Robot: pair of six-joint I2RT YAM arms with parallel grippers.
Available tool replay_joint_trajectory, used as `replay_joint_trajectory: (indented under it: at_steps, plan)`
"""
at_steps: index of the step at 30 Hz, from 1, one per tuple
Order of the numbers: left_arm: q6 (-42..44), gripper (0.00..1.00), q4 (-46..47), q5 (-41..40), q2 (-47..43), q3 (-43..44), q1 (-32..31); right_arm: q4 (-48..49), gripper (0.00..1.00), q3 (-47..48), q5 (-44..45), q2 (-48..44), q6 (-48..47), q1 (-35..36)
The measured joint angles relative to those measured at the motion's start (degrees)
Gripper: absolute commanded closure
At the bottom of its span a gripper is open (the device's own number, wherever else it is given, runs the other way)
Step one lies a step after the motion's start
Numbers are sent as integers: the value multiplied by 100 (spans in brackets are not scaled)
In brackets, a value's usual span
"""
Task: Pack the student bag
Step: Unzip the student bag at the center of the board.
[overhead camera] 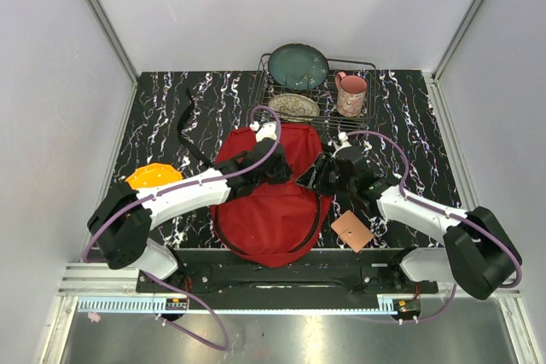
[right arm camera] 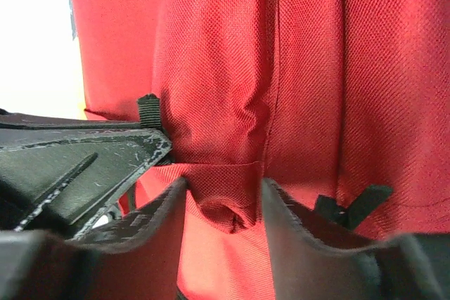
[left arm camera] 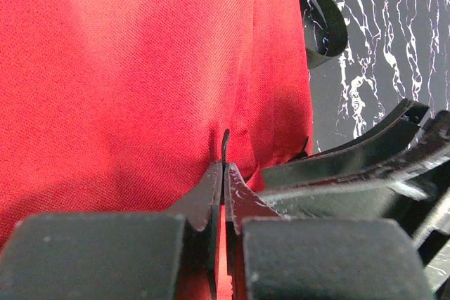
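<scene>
The student bag (overhead camera: 269,210), a red fabric backpack with black trim, lies in the middle of the table between my arms. My left gripper (overhead camera: 286,168) is at its upper middle. In the left wrist view the left gripper (left arm camera: 224,166) is shut on a thin black tab (left arm camera: 226,142) sticking up from the red fabric (left arm camera: 126,75). My right gripper (overhead camera: 322,174) is at the bag's upper right edge. In the right wrist view the right gripper (right arm camera: 221,194) is closing on a bunched fold of red fabric (right arm camera: 218,187) that spans from one finger to the other.
A wire rack (overhead camera: 368,66) at the back holds a green plate (overhead camera: 298,66), a patterned plate (overhead camera: 294,106) and a pink mug (overhead camera: 351,94). An orange object (overhead camera: 153,176) lies at the left, a brown square (overhead camera: 351,230) at the right front. A black strap (overhead camera: 186,130) trails left.
</scene>
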Motion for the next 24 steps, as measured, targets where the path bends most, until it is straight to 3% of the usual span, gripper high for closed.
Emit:
replay_joint_trajectory:
  at_steps: [6, 24]
  plan:
    - [-2, 100, -2, 46, 33, 0, -9, -76, 100, 96, -90, 157, -188, 0]
    - [-46, 100, 227, 46, -20, -144, 7, -485, 100, 63, 376, -404, -175, 15]
